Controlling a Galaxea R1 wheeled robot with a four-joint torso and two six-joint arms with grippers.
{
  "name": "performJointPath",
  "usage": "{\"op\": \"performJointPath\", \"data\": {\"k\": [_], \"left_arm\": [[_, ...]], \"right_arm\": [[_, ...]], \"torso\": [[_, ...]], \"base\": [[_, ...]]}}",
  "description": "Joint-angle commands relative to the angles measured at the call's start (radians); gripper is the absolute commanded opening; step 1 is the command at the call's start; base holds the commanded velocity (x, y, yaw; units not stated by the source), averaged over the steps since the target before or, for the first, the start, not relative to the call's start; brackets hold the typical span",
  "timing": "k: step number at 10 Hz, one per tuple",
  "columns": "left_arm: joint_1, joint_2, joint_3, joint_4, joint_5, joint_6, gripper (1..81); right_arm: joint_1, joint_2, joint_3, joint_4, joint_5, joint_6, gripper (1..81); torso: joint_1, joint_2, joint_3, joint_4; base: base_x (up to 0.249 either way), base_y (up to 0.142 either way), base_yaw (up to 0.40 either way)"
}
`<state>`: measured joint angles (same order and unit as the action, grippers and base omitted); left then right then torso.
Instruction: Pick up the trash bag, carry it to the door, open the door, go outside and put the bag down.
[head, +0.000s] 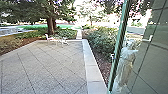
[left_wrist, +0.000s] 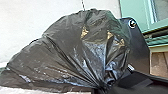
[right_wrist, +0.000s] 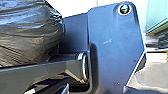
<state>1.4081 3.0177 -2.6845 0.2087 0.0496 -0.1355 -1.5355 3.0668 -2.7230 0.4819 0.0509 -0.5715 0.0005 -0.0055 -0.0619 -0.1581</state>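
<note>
By the glass door (head: 150, 65), the bag (left_wrist: 67, 50), its neck (left_wrist: 101, 83) pinched in the left jaws, the right jaws' state unreadable, could snag and tear if driven too near the frame (head: 118, 45).

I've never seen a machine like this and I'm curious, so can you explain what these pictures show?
It's a wheeled robot with two arms. The head view looks forward and down from high on it: a paved yard with pale outdoor furniture at its far edge, bushes, and a green-edged glass pane on the right.

The other two come from cameras on its wrists. Both show a dark trash bag. In the left wrist view its neck is bunched near the camera, so the left arm seems to hold it, though the grip itself is unclear. The dark plate is part of the robot.
</note>
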Motion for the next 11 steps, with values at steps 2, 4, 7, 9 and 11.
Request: {"op": "performJointPath", "data": {"k": [2, 4, 7, 9, 11], "left_arm": [[-0.053, 0.004, 0.008, 0.006, 0.047, 0.001, 1.0], [-0.053, 0.004, 0.008, 0.006, 0.047, 0.001, 1.0], [-0.053, 0.004, 0.008, 0.006, 0.047, -0.001, 1.0], [-0.053, 0.004, 0.008, 0.006, 0.047, -0.001, 1.0], [-0.053, 0.004, 0.008, 0.004, 0.047, -0.001, 1.0]], "right_arm": [[0.036, 0.025, 0.014, -0.008, -0.079, -0.004, 81.1], [0.037, 0.025, 0.014, -0.008, -0.078, -0.004, 81.1], [0.037, 0.025, 0.011, -0.008, -0.078, -0.004, 81.1], [0.037, 0.025, 0.011, -0.008, -0.078, -0.004, 81.1], [0.037, 0.025, 0.011, -0.008, -0.078, -0.004, 81.1]], "torso": [[0.000, 0.000, 0.000, 0.000], [0.001, 0.000, 0.000, 0.000], [0.001, 0.000, 0.000, 0.000], [0.001, 0.000, 0.000, 0.000], [0.001, 0.000, 0.000, 0.000]], "base": [[0.100, 0.000, 0.000], [0.100, 0.000, 0.000], [0.100, 0.000, 0.000], [0.100, 0.000, 0.000], [0.100, 0.000, 0.000]]}}
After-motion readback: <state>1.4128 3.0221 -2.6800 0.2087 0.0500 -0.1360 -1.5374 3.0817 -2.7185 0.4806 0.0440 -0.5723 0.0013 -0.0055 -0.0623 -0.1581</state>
